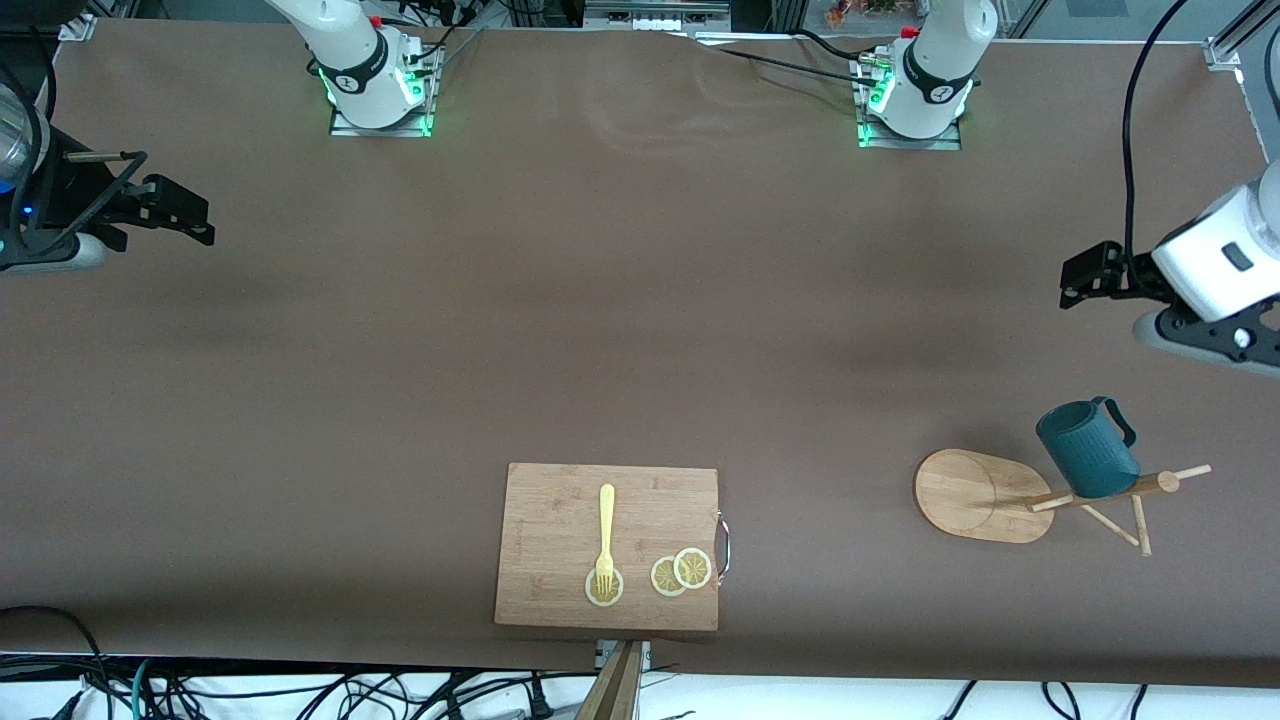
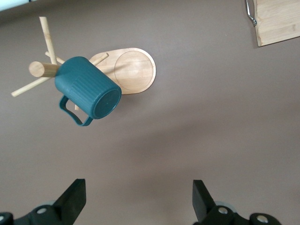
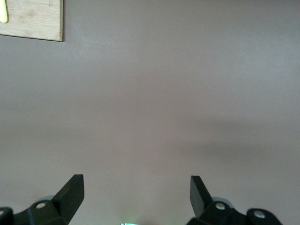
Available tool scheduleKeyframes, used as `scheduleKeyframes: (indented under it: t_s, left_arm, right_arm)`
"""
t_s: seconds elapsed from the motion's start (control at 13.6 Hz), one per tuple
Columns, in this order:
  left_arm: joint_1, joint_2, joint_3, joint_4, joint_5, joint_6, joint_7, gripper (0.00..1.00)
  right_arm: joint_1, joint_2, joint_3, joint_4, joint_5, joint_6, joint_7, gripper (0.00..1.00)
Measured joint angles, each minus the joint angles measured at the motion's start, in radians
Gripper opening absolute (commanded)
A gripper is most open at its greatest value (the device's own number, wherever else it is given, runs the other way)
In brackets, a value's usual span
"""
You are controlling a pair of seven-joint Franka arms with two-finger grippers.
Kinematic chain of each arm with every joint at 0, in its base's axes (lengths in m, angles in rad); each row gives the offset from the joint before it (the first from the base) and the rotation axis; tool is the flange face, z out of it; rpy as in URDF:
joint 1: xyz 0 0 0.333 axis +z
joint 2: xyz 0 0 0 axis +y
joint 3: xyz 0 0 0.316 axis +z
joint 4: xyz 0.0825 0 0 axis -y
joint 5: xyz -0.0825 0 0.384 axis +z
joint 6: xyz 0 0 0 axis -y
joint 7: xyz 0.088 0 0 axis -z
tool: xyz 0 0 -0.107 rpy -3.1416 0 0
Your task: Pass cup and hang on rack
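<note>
The teal mug point(image 1: 1086, 448) hung on a peg of the bamboo mug tree point(image 1: 1040, 495), so hanging looked done. My left tool point(image 2: 139, 199) and right tool point(image 3: 137, 197) stood released, apart over bare tabletop point(image 1: 600, 330); I judged nothing remained.

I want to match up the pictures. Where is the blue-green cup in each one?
Front view: the cup hangs on the rack, toward the left arm's end of the table.
Left wrist view: the cup hangs on the rack.
Right wrist view: not in it.
Shared landmark: the bamboo cutting board.
</note>
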Motion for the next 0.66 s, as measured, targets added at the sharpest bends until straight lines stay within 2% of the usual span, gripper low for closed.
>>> scheduleKeyframes:
  t_s: [0.15,0.3,0.44,0.66]
  left_arm:
    - [-0.082,-0.057,0.091,-0.058,-0.001,0.017,-0.001,1.0]
    - [-0.101,-0.127,0.134,-0.175,-0.025,0.118,-0.01,1.0]
    - [-0.073,-0.196,0.115,-0.299,-0.047,0.215,-0.055,1.0]
    - [-0.045,-0.236,0.081,-0.366,-0.049,0.244,-0.09,1.0]
  right_arm:
    - [0.0,0.0,0.0,0.0,0.0,0.0,0.0,1.0]
    - [-0.001,0.0,0.0,0.0,0.0,0.0,0.0,1.0]
    - [-0.001,0.0,0.0,0.0,0.0,0.0,0.0,1.0]
    - [-0.001,0.0,0.0,0.0,0.0,0.0,0.0,1.0]
